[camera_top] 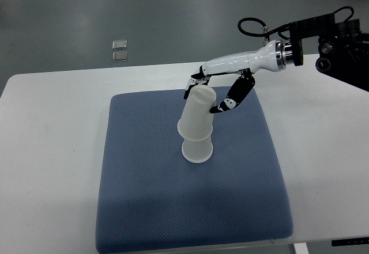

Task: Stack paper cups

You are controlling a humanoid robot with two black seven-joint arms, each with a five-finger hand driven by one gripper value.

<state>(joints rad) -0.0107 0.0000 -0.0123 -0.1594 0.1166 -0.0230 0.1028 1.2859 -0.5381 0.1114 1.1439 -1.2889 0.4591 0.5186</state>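
Note:
Two white paper cups are upside down over the blue mat [150, 208]. The lower cup [198, 151] sits flat near the mat's middle. Over it, the upper cup [197, 118] is slipped on and leans to the right at its top. My right hand [209, 95] reaches in from the upper right on a white forearm. Its fingers [192, 85] press the far-left side of the upper cup's raised base, and the thumb [229, 101] closes on the right side. The left arm does not show.
The mat lies on a white table [52, 150] whose far edge runs along the top. Two small clear squares [120, 50] lie on the grey floor beyond. The robot's black hardware [346, 52] fills the upper right corner.

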